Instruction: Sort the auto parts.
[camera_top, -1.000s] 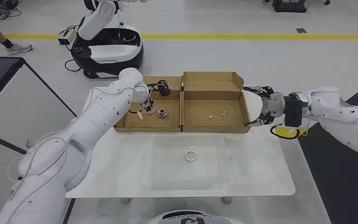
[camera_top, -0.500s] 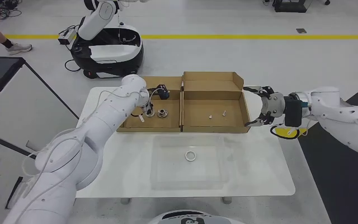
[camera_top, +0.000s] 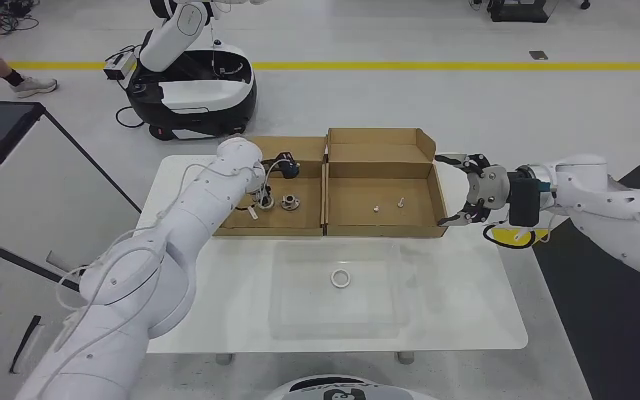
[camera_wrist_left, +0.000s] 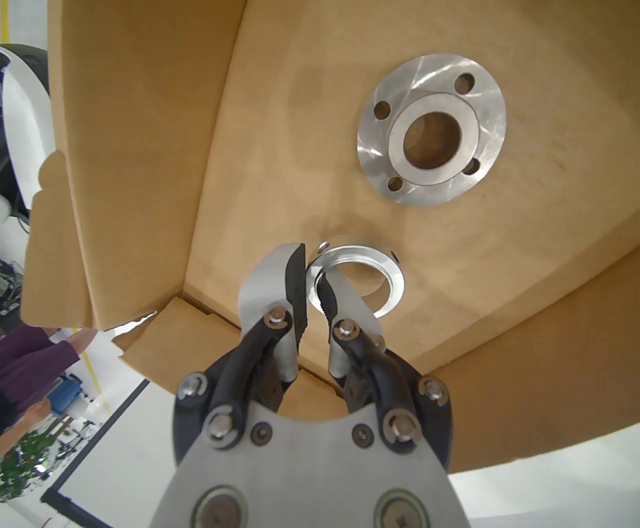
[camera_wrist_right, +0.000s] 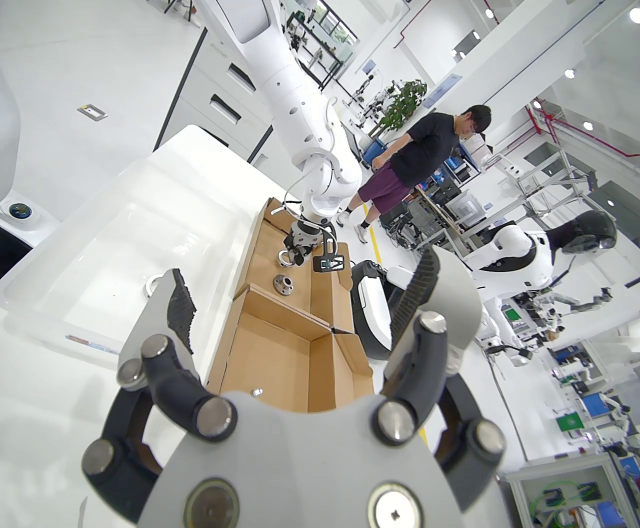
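My left gripper (camera_wrist_left: 312, 265) is inside the left cardboard box (camera_top: 305, 226), shut on the rim of a metal ring (camera_wrist_left: 372, 267), one finger inside the ring and one outside. A round steel flange (camera_wrist_left: 430, 130) with bolt holes lies flat on the box floor beside it. From above, ring (camera_top: 267, 198) and flange (camera_top: 290, 203) sit side by side. My right gripper (camera_top: 455, 190) hangs open and holds nothing, just off the right side of the right box (camera_top: 385, 222). Two small metal parts (camera_top: 375, 209) lie in that box.
A clear plastic tray (camera_top: 290, 305) stands on the white table in front of the boxes, with a white ring (camera_top: 340, 277) in it. Both boxes have raised back flaps. Another robot (camera_top: 190, 80) stands on the floor behind the table.
The left arm's elbow has swung in toward the table, while its gripper stayed at the ring in the left box. The right arm has not moved.
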